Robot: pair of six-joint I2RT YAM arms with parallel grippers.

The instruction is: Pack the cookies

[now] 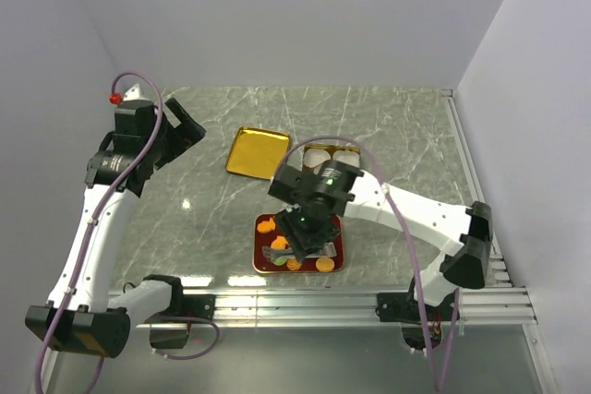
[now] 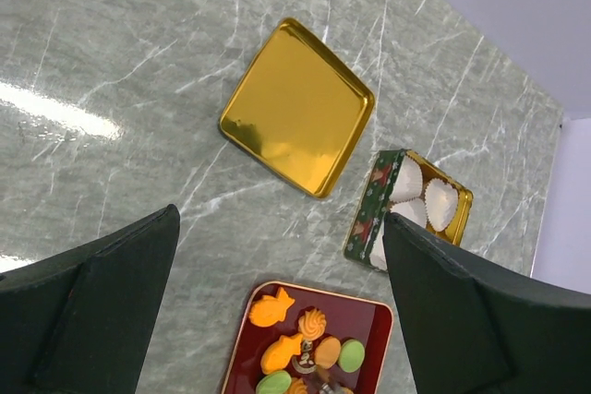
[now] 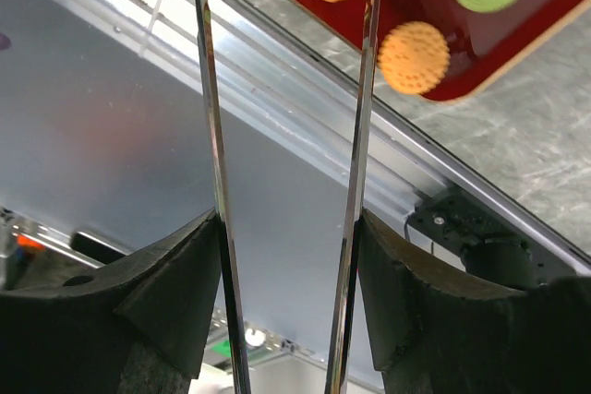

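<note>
Cookies (image 2: pixel 283 352), small toy pieces in orange, green and a pale swirl, lie scattered on a glossy dark red rectangular tray (image 2: pixel 367 325) resting on the grey marble-patterned tabletop (image 1: pixel 397 136), close to its near edge. Two of them are orange fish shapes and the rest are round or oval. The right pincer (image 3: pixel 286 43) hangs directly over the tray. Its dark fingers hold a pair of long thin metal tongs (image 3: pixel 211 136), and the two arms of the tongs stand apart with nothing between them along the visible stretch, though their tips run out of the wrist view. Just beyond the tray sits an open square tin with a green patterned wall and gold rim (image 2: pixel 369 214), filled with white pleated paper cups (image 2: pixel 441 202); no cookie shows in it. Beyond the tray and to its left, a shiny gold square lid (image 2: pixel 297 120) lies flat on the tabletop, near the tin but apart from it. The left pincer (image 1: pixel 185 122) is held well away from the tray, far to its left and above the tabletop, spread wide and holding nothing.
</note>
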